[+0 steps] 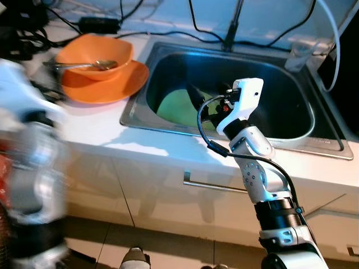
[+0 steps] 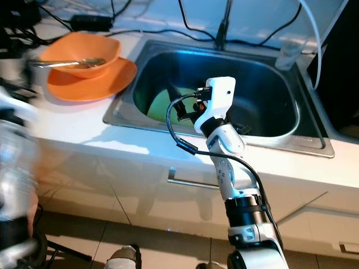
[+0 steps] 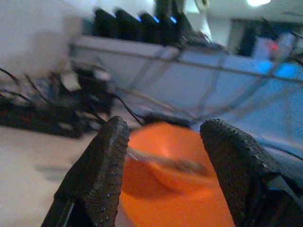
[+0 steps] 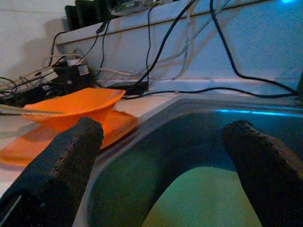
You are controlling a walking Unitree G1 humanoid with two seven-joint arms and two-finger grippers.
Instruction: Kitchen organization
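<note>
An orange bowl (image 1: pixel 95 53) with a metal spoon (image 1: pixel 84 65) in it stands on an orange plate (image 1: pixel 106 85) on the white counter, left of the steel sink (image 1: pixel 280 131). A green plate (image 1: pixel 178 106) lies in the sink's left part. My right gripper (image 4: pixel 165 132) is open just above the sink's near rim, over the green plate, with nothing between its fingers. My left arm (image 1: pixel 28 157) is a blur at the far left. Its gripper (image 3: pixel 163 130) is open and faces the orange bowl (image 3: pixel 180 165) and spoon from a short distance.
Black cables and a power adapter (image 1: pixel 98 23) run along the back of the counter. The faucet base (image 1: pixel 230 40) stands behind the sink, a clear cup (image 1: pixel 300 55) at its back right corner. A drawer handle (image 1: pixel 213 186) is below the counter edge.
</note>
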